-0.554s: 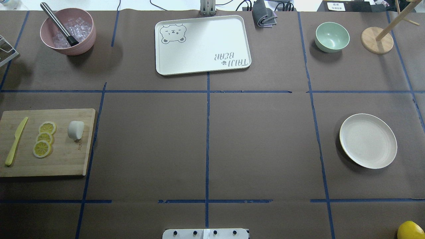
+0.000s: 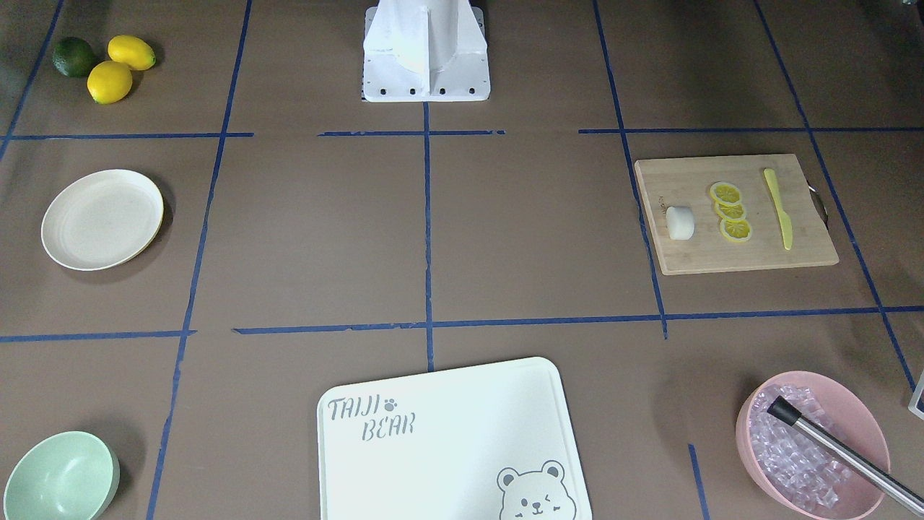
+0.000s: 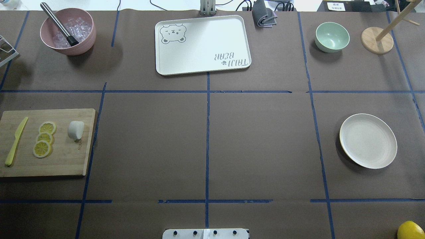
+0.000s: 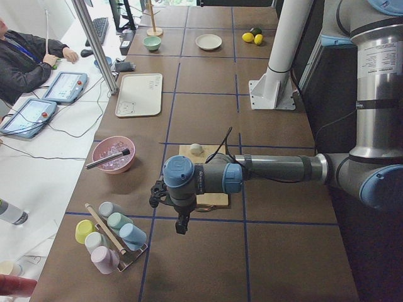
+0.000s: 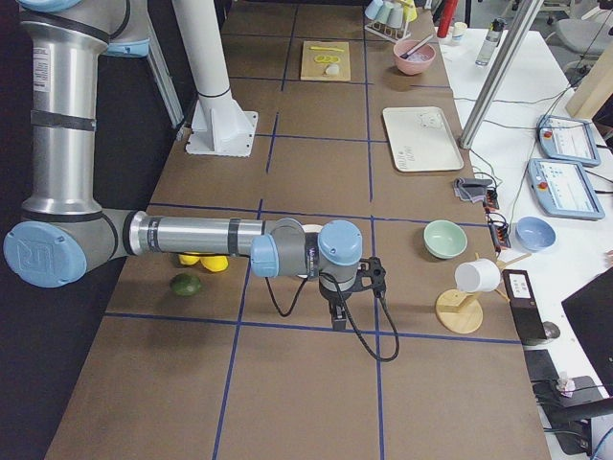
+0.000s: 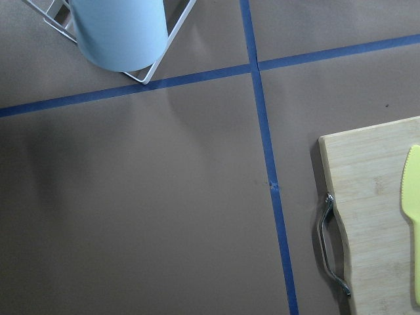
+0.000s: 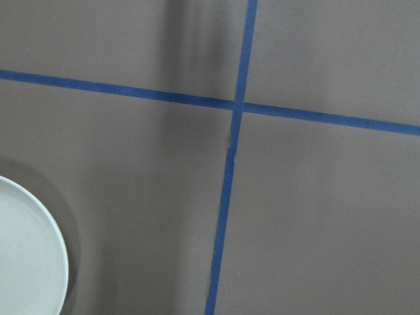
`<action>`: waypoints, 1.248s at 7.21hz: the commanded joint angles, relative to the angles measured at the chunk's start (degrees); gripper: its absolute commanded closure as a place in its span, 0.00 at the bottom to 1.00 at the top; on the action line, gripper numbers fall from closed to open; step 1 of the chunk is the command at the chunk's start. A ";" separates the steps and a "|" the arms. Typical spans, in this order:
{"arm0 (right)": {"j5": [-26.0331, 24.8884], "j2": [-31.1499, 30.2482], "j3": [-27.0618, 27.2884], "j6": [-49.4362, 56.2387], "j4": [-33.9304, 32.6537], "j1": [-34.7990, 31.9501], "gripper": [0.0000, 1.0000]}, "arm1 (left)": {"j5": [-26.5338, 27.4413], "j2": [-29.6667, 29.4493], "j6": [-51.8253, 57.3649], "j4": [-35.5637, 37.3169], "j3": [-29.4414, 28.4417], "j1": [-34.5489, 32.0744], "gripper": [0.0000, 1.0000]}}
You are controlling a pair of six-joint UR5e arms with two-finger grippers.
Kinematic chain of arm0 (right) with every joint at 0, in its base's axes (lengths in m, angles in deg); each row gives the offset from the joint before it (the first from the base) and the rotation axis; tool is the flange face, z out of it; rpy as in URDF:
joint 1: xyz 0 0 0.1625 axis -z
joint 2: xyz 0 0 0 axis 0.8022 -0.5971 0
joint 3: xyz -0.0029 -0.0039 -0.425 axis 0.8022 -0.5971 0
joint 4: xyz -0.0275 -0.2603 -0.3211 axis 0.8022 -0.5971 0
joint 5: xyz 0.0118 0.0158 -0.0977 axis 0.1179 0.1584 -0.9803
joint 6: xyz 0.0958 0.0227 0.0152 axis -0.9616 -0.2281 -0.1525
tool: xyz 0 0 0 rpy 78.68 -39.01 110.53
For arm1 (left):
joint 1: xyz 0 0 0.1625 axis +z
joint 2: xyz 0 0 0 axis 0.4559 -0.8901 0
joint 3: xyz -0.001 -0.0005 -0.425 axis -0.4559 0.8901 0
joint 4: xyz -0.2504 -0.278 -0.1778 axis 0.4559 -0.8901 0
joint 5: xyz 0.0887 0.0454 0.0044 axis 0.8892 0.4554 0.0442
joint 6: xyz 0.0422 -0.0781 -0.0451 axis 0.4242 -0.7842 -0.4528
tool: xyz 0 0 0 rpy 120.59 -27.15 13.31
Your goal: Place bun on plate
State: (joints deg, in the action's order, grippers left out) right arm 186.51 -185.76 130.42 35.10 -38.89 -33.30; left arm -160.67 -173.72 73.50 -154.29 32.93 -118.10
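Observation:
The bun (image 3: 75, 129) is a small white lump lying on the right part of a wooden cutting board (image 3: 49, 162); it also shows in the front view as the bun (image 2: 679, 222). Far across the table sits the cream-white plate (image 3: 368, 141), with nothing on it; the right wrist view catches the plate's rim (image 7: 39, 262). My left gripper (image 4: 181, 226) hangs beyond the board's outer end, near a cup rack. My right gripper (image 5: 337, 321) hangs past the plate's outer side. Both are open.
On the board lie lemon slices (image 3: 44, 138) and a yellow knife (image 3: 15, 141). At the back stand a pink ice bowl (image 3: 68, 31), a bear-printed board (image 3: 202, 44), a mint bowl (image 3: 332, 36) and a wooden stand (image 3: 377, 39). Lemons (image 2: 119, 65) lie near the plate.

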 commanded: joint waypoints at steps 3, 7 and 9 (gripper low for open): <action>-0.83 -3.49 -0.23 -31.71 25.22 17.14 0.01 | -0.14 -0.07 -0.10 -0.24 0.06 0.01 0.00; -11.49 -6.05 -1.55 -47.39 35.44 30.74 0.03 | -0.14 -0.07 -0.10 -0.33 0.06 -0.08 0.00; -11.41 -6.49 -2.08 -47.56 35.53 30.74 0.21 | -0.05 0.02 -0.10 -0.24 0.06 -0.08 0.00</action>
State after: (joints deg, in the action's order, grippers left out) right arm 175.19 -191.92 128.65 -12.19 -3.53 -2.71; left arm -160.75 -173.74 73.40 -154.55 32.99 -118.12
